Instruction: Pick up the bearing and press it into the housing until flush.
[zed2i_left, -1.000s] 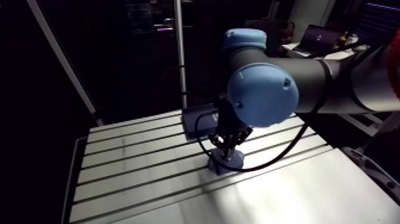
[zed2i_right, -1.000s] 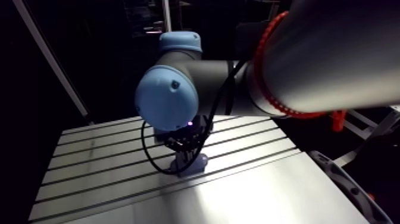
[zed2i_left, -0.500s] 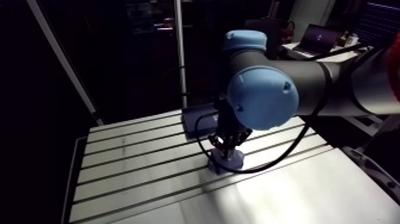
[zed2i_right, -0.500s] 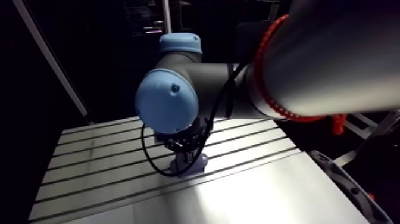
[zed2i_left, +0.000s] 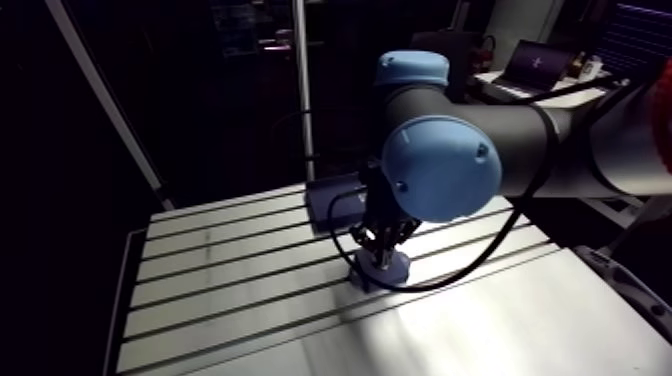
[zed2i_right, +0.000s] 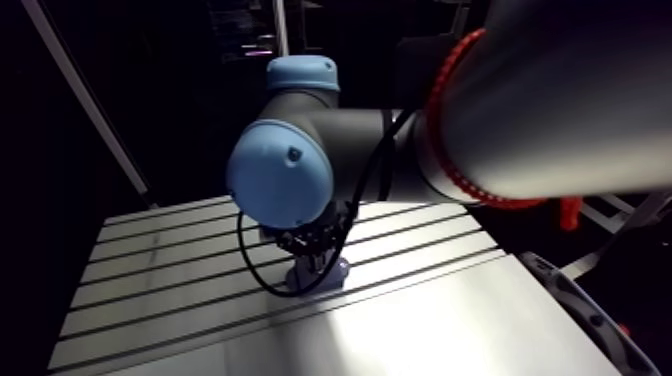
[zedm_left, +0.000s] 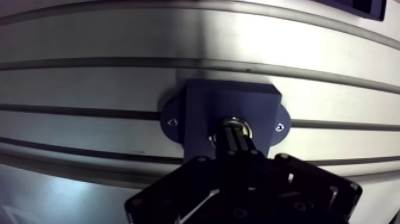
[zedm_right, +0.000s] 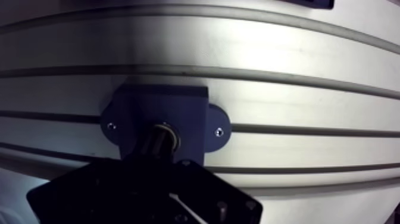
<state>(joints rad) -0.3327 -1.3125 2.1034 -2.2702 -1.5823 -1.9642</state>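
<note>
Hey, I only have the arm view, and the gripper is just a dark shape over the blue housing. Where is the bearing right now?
Observer: In the wrist view the bearing shows as a metal ring in the top bore of the housing, right at the tips of the gripper.
Operator: Is the gripper spread or closed?
Observer: Closed. Its fingers lie together, with only a thin line between them.
Operator: Is the housing fixed down?
Observer: It looks so. A screw head shows on each side of it.

The housing (zedm_left: 202, 104) looks matt plastic, the bearing (zedm_left: 236, 123) shiny metal, the table (zedm_left: 89, 83) smooth aluminium.
</note>
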